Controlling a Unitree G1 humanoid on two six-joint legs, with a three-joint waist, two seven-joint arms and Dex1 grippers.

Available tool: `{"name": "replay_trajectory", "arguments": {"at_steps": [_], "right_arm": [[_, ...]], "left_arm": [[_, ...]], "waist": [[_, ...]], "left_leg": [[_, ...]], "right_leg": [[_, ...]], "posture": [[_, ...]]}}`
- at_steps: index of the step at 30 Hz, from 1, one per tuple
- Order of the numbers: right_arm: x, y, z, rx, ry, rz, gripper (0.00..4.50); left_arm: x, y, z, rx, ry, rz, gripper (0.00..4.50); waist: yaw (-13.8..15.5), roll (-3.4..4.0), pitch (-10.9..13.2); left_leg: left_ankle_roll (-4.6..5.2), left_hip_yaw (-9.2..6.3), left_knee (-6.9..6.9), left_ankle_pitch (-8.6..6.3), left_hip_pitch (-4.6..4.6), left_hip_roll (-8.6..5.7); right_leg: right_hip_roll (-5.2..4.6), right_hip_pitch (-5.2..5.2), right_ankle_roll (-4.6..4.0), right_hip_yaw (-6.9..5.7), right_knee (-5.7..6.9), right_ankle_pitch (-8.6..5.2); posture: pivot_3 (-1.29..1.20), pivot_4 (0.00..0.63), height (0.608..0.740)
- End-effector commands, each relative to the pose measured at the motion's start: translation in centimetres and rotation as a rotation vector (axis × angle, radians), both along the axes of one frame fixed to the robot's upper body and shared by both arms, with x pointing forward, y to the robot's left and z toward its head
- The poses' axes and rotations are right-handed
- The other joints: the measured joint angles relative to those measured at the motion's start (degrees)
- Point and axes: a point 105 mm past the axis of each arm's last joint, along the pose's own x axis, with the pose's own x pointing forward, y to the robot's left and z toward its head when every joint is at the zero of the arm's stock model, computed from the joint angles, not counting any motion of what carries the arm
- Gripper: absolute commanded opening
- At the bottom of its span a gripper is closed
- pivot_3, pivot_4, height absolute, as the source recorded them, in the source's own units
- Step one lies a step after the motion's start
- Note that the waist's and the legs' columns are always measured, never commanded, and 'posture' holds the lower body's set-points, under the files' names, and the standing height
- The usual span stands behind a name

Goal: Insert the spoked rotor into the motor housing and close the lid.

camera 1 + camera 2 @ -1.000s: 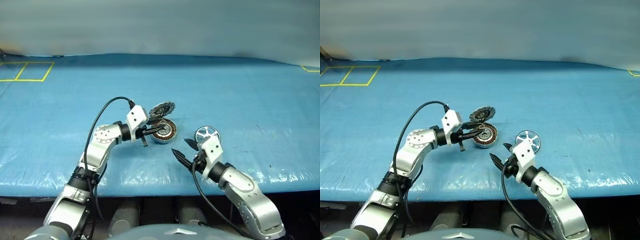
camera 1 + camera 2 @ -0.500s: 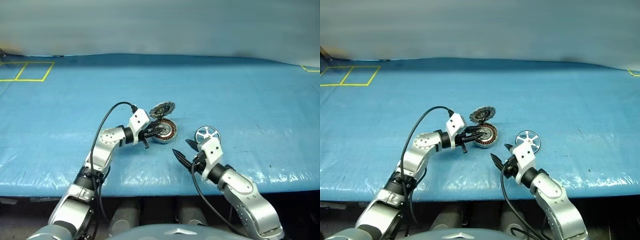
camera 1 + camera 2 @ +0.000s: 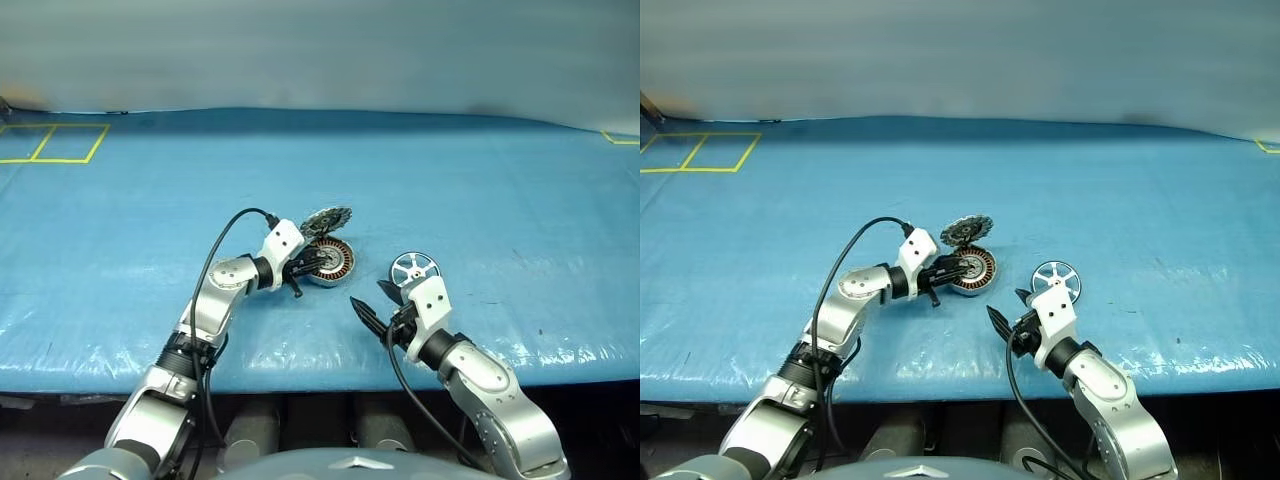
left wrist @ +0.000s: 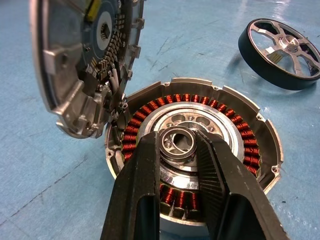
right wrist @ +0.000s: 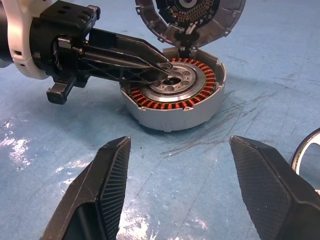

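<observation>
The motor housing lies open on the blue table, its copper-brown windings ringing a silver hub. Its ribbed lid stands tilted up at the far rim, still joined to it. My left gripper reaches over the housing from the left and is shut on a small ring that sits at the hub's centre. To the right of the housing, the spoked rotor lies flat on the table. My right gripper hovers just in front of the rotor, open, with nothing between its fingers.
A blue sheet covers the whole table, and its front edge runs just below both arms. Yellow tape squares mark the far left corner. A short yellow mark sits at the far right.
My left arm has sunk and the gripper has come down with the small ring onto the housing's hub. The right arm, rotor and lid have stayed put.
</observation>
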Motion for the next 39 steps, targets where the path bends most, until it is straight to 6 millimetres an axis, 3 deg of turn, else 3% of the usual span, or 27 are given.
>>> {"name": "replay_trajectory", "arguments": {"at_steps": [1,10,20,39], "right_arm": [[-0.1,-0.1,1.2,0.002,-0.047,-0.005,3.34],[-0.1,0.1,1.1,0.0,-0.04,0.003,3.34],[0.2,0.1,1.0,-0.015,-0.041,0.003,3.34],[-0.1,0.1,0.4,-0.039,-0.029,-0.005,3.34]], "left_arm": [[0.1,-0.6,0.6,-0.023,-0.011,-0.012,0.71],[-0.3,-1.7,2.1,-0.084,-0.073,-0.048,0.71],[-0.5,-1.2,0.3,0.017,-0.042,-0.05,0.71],[-0.2,-1.3,-0.1,0.036,-0.025,-0.022,0.71]], "waist": [[0.0,0.0,0.0],[0.1,0.0,0.0],[0.0,0.0,0.0],[0.0,0.0,0.0]], "left_leg": [[0.0,0.0,0.0,0.0,0.0,0.0],[0.01,0.0,0.01,0.01,-0.01,-0.02],[0.02,0.02,0.01,0.01,0.0,-0.02],[0.02,0.0,0.02,0.01,0.1,-0.02]], "right_leg": [[0.0,0.0,0.0,0.0,0.0,0.0],[-0.02,0.02,0.01,0.0,-0.03,0.01],[-0.01,0.02,0.01,0.0,-0.02,0.01],[-0.02,0.14,0.0,0.0,-0.02,0.0]], "posture": [[0.0,0.15,0.74],[0.0,0.15,0.74],[0.0,0.15,0.74],[0.0,0.15,0.74]]}}
